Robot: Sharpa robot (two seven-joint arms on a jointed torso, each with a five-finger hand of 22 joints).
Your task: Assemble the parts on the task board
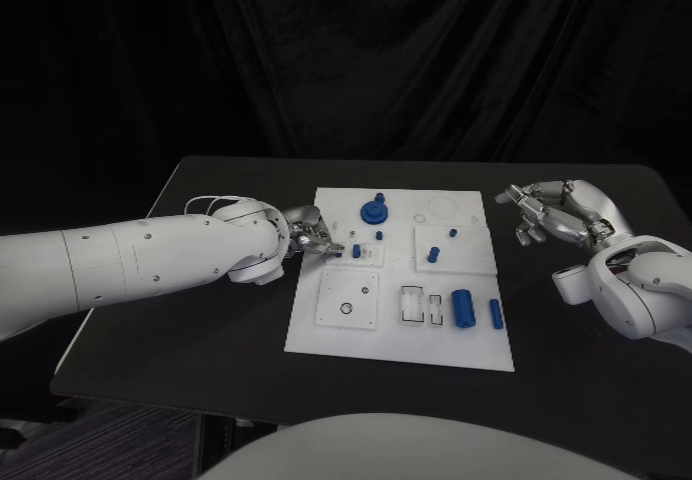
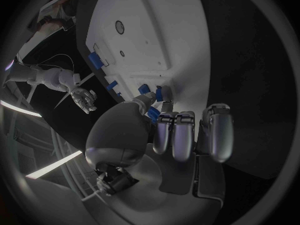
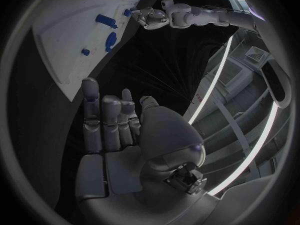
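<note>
Pinching blue part (image 1: 356, 250) at task board (image 1: 325, 335) edge

1. Left robot hand (image 2: 164, 130) fills the middle, fingers curled toward the task board (image 2: 147, 30).
2. Thumb and a fingertip (image 2: 167, 105) meet at the board's edge on a small blue part (image 2: 158, 94).
3. More blue parts (image 2: 95, 60) line the board's far rim.
4. Right robot hand (image 2: 83, 99) hangs beyond, fingers spread.

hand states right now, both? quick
Left hand: fingertips at a small blue part on the task board's left edge; it appears to grip it.
Right hand: open, holding nothing, beside the board.
</note>
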